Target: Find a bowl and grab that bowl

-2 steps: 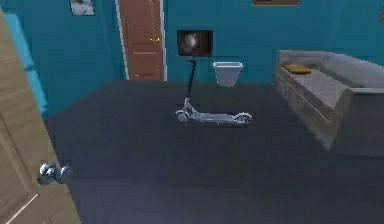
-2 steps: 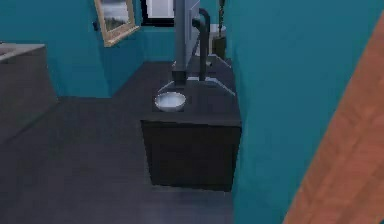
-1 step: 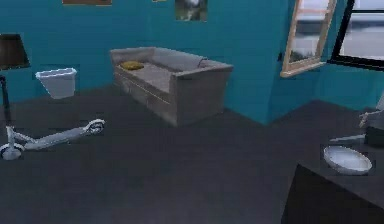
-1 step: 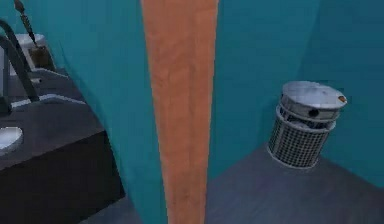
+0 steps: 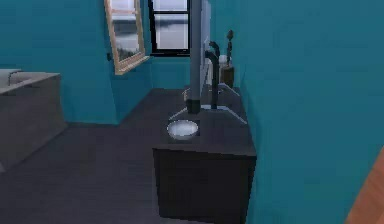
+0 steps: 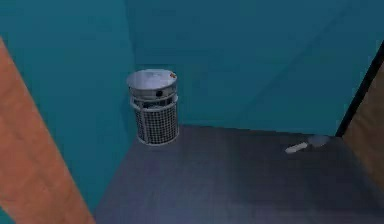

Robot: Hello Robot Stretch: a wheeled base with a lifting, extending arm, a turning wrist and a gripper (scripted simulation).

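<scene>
A small round grey bowl (image 5: 183, 129) with a pale rim sits on top of a dark low cabinet (image 5: 205, 180) in the middle of the forward view. It lies near the cabinet's front left part. Just behind it a grey stand (image 5: 207, 95) with splayed legs and a tall pole rises from the same top.
Teal walls close in on the forward view's right. A grey tub-like block (image 5: 25, 115) stands at its left, an open window (image 5: 140, 35) at the back. In the arm side view a wire mesh bin (image 6: 153, 106) stands in a corner, and a small pale object (image 6: 305, 146) lies on the dark floor.
</scene>
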